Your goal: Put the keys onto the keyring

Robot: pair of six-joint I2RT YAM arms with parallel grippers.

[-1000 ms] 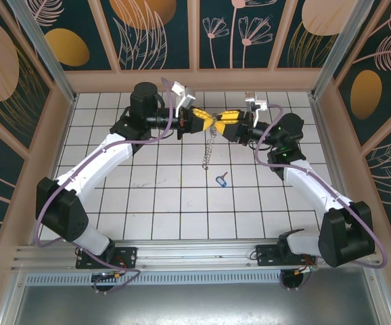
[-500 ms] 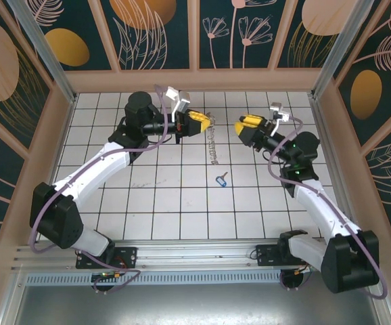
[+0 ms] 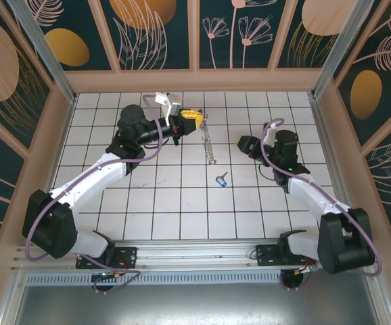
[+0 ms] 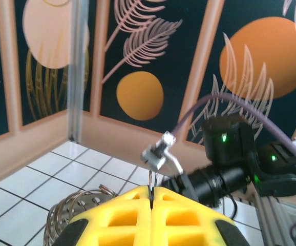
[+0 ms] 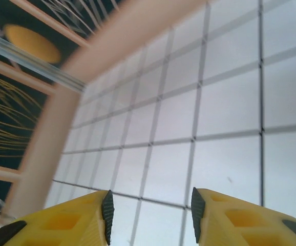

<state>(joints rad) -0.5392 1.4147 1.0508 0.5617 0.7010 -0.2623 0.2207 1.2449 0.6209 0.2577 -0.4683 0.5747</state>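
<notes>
Keyring: hanging, clamped in left gripper jaws. Key: on surface, unthreaded. Right gripper: jaws apart, w/ nothing. Pickup + threading TBD.

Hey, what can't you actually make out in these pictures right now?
Top view: where the keyring opens, too small; it hangs from the left gripper.
Top view: any hole in the blue key, too small.
Left wrist view: the pinch point, hidden between shut yellow fingers.
Right wrist view: floor tiles smeared by blur.
</notes>
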